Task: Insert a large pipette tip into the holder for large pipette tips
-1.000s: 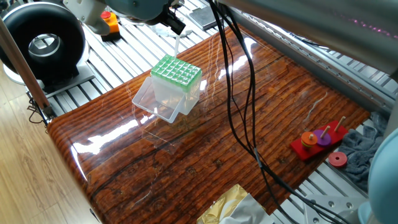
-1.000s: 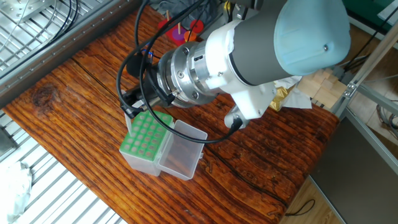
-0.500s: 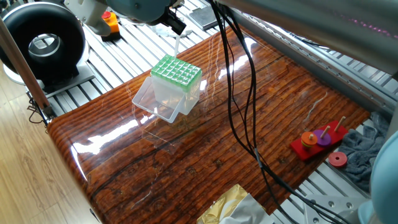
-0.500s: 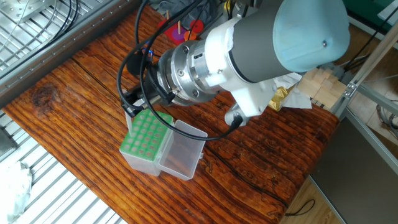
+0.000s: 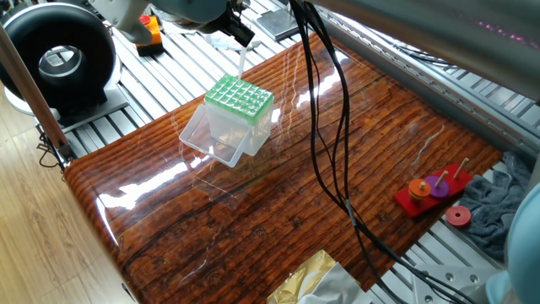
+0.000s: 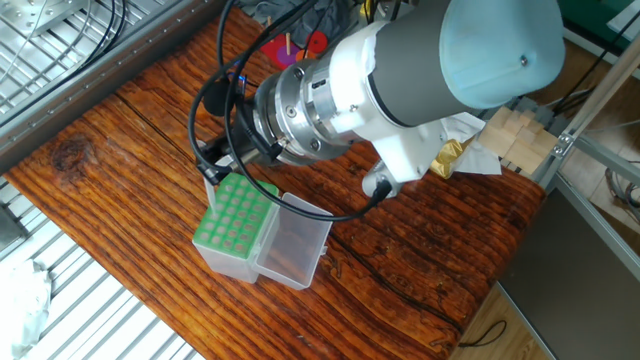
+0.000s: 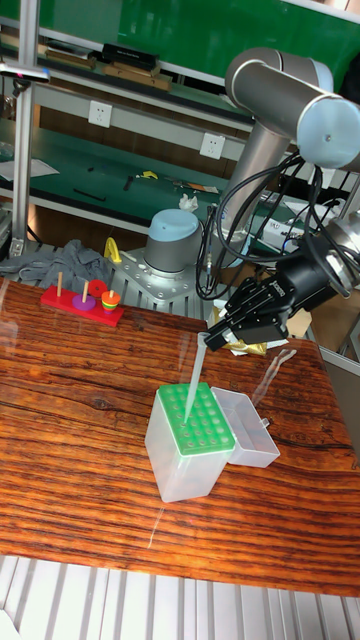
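The glossy wooden table (image 5: 337, 169) carries everything, with the holder for large pipette tips (image 7: 190, 440) as the landmark near one edge. The UR5 arm (image 6: 450, 60) reaches down over that holder, black cables (image 5: 325, 127) trailing from its wrist. The holder is a clear box with a green gridded top rack (image 5: 240, 95); its clear hinged lid (image 7: 252, 428) lies open beside it, resting on the wood. Well apart from the holder, near the table's far corner, stands a red peg toy with coloured rings (image 7: 84, 301). The gripper (image 7: 214, 337) sits just above one corner of the green rack, its jaws clamped on the upper end of the large pipette tip (image 7: 193, 380). The tip hangs tilted, narrow end down, and its point meets the rack at a hole near the rack's edge; how deep it sits cannot be told.
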{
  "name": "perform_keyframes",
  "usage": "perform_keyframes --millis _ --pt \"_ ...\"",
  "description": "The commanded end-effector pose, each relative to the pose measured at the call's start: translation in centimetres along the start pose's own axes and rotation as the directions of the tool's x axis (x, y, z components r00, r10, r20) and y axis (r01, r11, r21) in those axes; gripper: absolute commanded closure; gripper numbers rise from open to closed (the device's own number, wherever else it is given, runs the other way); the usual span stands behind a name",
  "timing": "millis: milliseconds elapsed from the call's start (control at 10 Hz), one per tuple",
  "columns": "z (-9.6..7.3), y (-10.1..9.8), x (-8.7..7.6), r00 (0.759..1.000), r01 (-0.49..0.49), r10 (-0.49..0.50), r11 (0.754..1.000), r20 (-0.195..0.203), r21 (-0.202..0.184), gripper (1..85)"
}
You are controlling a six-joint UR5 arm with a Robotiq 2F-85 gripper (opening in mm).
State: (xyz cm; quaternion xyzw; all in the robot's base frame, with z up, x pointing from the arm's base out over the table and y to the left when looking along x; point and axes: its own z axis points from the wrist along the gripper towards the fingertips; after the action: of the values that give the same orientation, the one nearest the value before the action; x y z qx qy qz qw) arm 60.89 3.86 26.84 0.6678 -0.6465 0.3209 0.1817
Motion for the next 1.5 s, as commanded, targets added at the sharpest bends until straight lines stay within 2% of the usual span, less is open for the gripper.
perform_keyframes --millis 0,600,700,900,1300,1400 --pt "0.2 0.2 -0.3 1.000 -0.003 0.003 1.000 0.012 -0.006 84.7" --pt "0.9 0.1 -0.9 1.000 -0.018 0.018 1.000 0.015 0.003 84.7" --pt "1.1 0.0 -1.4 0.999 -0.022 0.022 1.000 0.030 0.003 84.7" --pt "1.0 -0.2 -1.2 0.999 -0.019 0.019 1.000 0.029 0.008 84.7" --pt "1.5 0.5 -2.6 0.994 -0.043 0.045 0.999 0.104 -0.023 84.7" --pt "1.5 0.8 -3.4 0.989 -0.056 0.060 0.998 0.133 -0.034 84.7"
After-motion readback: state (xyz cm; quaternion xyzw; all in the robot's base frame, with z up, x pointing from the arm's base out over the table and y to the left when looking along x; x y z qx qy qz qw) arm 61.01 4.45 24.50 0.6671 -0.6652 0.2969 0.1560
